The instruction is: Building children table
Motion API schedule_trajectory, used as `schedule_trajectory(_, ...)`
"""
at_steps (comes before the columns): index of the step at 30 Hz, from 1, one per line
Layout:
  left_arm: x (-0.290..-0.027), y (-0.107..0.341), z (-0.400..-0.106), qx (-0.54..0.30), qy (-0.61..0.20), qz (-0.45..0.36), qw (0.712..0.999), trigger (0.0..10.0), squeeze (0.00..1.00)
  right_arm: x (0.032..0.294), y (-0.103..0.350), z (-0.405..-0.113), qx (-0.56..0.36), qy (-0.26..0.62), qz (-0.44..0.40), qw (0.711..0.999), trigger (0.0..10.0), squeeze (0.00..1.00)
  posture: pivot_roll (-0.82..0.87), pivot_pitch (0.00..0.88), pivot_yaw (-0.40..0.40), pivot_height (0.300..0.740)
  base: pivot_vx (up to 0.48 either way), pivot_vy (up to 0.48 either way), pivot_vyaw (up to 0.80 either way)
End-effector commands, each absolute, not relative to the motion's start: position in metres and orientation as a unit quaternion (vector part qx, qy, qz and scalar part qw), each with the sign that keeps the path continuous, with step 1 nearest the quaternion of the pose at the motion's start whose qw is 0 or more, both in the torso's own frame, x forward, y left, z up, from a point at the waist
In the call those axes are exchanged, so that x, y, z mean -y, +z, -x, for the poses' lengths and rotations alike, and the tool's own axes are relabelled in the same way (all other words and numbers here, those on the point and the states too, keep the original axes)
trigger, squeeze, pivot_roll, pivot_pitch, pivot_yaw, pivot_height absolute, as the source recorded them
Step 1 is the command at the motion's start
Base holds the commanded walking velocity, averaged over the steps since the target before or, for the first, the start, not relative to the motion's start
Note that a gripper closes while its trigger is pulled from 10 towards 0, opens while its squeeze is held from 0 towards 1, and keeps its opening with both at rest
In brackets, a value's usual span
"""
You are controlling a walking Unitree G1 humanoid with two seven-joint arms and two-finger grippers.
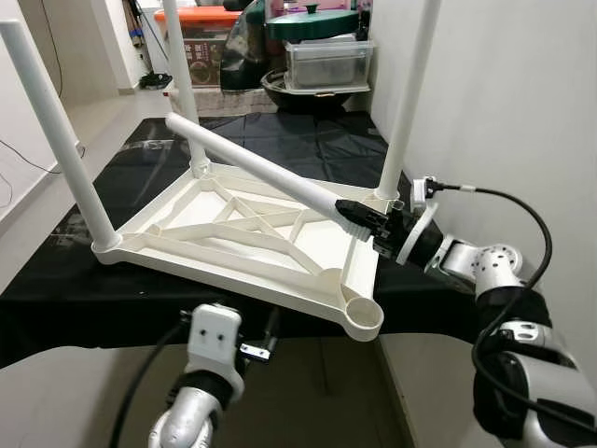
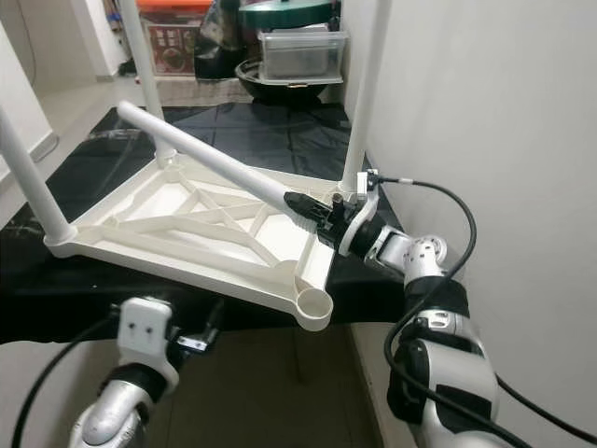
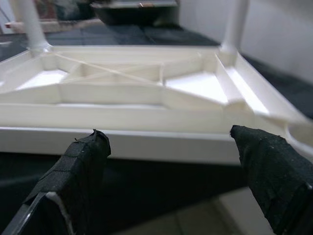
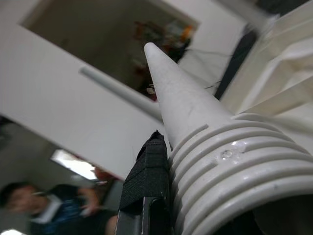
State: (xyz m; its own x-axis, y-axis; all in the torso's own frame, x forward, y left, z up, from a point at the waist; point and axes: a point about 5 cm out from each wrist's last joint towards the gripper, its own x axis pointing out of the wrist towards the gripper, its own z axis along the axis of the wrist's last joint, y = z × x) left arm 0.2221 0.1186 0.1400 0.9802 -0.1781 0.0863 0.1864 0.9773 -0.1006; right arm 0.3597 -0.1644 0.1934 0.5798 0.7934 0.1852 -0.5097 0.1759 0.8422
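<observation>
On the black cloth spread over the low platform, the white table top lies upside down with three legs standing in its corner sockets, while the fourth leg slants across it, its threaded end clamped between the fingers of the right gripper high up and back from the empty socket at the near corner. That leg looks like light, stiff, rather slippery plastic, so I'd keep hold close to the threads for steering it into the socket. The left gripper points forward in front of the near edge, fingers spread wide, holding nothing.
</observation>
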Motion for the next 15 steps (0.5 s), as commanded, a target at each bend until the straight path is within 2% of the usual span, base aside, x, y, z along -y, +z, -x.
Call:
schedule_trajectory(1, -0.124, 0.147, -0.223, 0.051, -0.094, 0.075, 0.991, 10.0, 1.0, 0.16, 0.196, -0.356, -0.138, 0.458, -0.485, 0.732, 0.0, 0.0, -0.01, 0.0, -0.008, 0.74, 0.0, 0.0, 0.0)
schedule_trajectory(3, -0.133, 0.158, -0.226, 0.069, -0.08, 0.104, 0.989, 10.0, 1.0, 0.158, 0.192, -0.351, -0.135, 0.472, -0.499, 0.714, 0.0, 0.0, -0.01, 0.0, -0.008, 0.74, 0.0, 0.0, 0.0)
schedule_trajectory(5, -0.139, 0.166, -0.231, 0.083, -0.066, 0.129, 0.986, 10.0, 1.0, 0.158, 0.189, -0.349, -0.136, 0.473, -0.505, 0.709, 0.0, 0.0, -0.01, 0.0, -0.008, 0.74, 0.0, 0.0, 0.0)
schedule_trajectory(6, -0.148, 0.178, -0.237, 0.106, -0.056, 0.172, 0.978, 10.0, 0.53, 0.158, 0.185, -0.347, -0.138, 0.47, -0.515, 0.703, 0.0, 0.0, -0.02, 0.0, -0.006, 0.74, 0.0, 0.0, 0.0)
schedule_trajectory(7, -0.148, 0.178, -0.237, 0.106, -0.056, 0.172, 0.978, 10.0, 0.53, 0.158, 0.185, -0.347, -0.138, 0.47, -0.515, 0.703, 0.0, 0.0, -0.02, 0.0, -0.006, 0.74, 0.0, 0.0, 0.0)
schedule_trajectory(8, -0.153, 0.186, -0.241, 0.121, -0.053, 0.203, 0.97, 10.0, 0.0, 0.158, 0.182, -0.346, -0.14, 0.468, -0.521, 0.7, 0.0, 0.0, -0.02, 0.0, -0.006, 0.74, 0.0, 0.0, 0.0)
schedule_trajectory(10, -0.153, 0.186, -0.241, 0.121, -0.053, 0.203, 0.97, 10.0, 0.0, 0.158, 0.182, -0.346, -0.14, 0.468, -0.521, 0.7, 0.0, 0.0, -0.02, 0.0, -0.006, 0.74, 0.0, 0.0, 0.0)
schedule_trajectory(11, -0.163, 0.201, -0.247, 0.157, -0.05, 0.25, 0.954, 10.0, 0.0, 0.157, 0.18, -0.343, -0.141, 0.472, -0.53, 0.691, 0.0, 0.0, -0.03, 0.0, -0.003, 0.74, 0.0, 0.0, 0.0)
schedule_trajectory(12, -0.163, 0.201, -0.247, 0.157, -0.05, 0.25, 0.954, 10.0, 0.0, 0.157, 0.18, -0.343, -0.141, 0.472, -0.53, 0.691, 0.0, 0.0, -0.03, 0.0, -0.003, 0.74, 0.0, 0.0, 0.0)
schedule_trajectory(15, -0.188, 0.226, -0.257, 0.225, -0.039, 0.345, 0.911, 10.0, 0.0, 0.156, 0.178, -0.331, -0.141, 0.497, -0.55, 0.657, 0.0, 0.0, -0.04, 0.0, 0.0, 0.74, 0.0, 0.0, 0.0)
